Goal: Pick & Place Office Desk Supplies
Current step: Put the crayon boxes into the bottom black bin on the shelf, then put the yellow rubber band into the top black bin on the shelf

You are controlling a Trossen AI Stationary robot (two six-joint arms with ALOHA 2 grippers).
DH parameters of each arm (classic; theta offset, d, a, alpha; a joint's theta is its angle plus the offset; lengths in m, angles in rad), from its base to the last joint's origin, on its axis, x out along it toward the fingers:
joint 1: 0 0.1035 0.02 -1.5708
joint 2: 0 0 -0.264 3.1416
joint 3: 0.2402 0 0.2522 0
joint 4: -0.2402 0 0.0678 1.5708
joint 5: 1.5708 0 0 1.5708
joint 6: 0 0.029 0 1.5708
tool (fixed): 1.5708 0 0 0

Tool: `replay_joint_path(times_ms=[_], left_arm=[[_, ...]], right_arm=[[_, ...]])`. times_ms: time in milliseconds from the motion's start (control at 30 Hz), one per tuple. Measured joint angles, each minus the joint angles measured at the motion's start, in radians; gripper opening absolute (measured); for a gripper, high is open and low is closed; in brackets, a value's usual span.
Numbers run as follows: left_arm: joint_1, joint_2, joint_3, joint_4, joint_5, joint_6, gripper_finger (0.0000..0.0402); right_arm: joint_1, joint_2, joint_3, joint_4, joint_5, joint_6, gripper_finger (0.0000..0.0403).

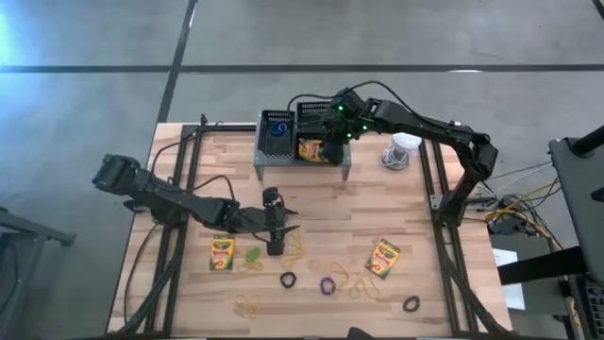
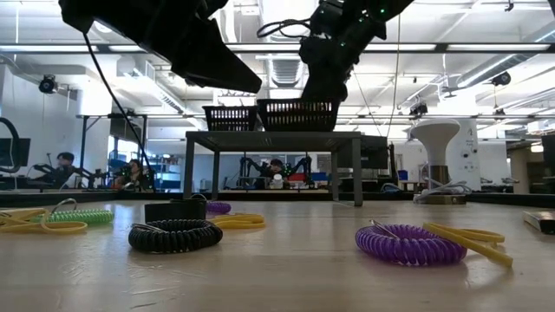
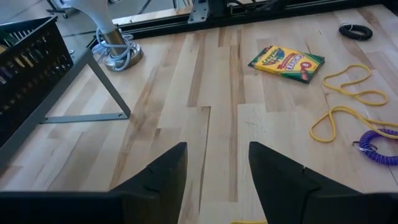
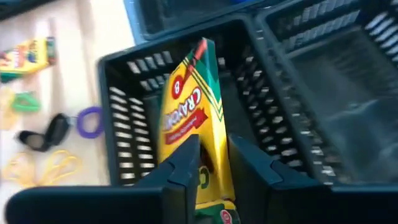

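- Right gripper is over the mesh rack at the far side of the surface, nose down in a black basket.
- Its jaws sit slightly apart, either side of a crayon box that stands tilted on end in that basket. Looks like the fingers touch the box, but I can't tell if they grip it or have let go.
- Left gripper hovers low over the middle of the surface, jaws part open, nothing between them.
- A second crayon box lies flat on the near left, a green band just beside it.
- A third crayon box lies flat on the near right.
- A black band and a purple band lie near the front edge; another black band lies farther right.
- Yellow rubber bands are scattered among them.
- A blue band sits in the neighbouring basket.
- White domed object stands just right of the rack.
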Motion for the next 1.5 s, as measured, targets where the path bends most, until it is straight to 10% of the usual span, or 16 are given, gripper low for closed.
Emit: replay_joint_path(times_ms=[600,967,1500], left_arm=[[0.002,0.0,0.0,0.018,0.0,-0.021,0.0177],[0.006,0.0,-0.031,0.122,0.001,-0.067,0.0177],[-0.089,0.007,-0.06,0.145,0.059,-0.16,0.0177]], right_arm=[[0.176,-0.236,0.04,0.025,0.156,-0.089,0.0149],[0.685,-0.461,-0.41,0.104,0.592,0.227,0.0118],[1.049,-0.249,-0.899,0.901,0.52,0.408,0.0118]])
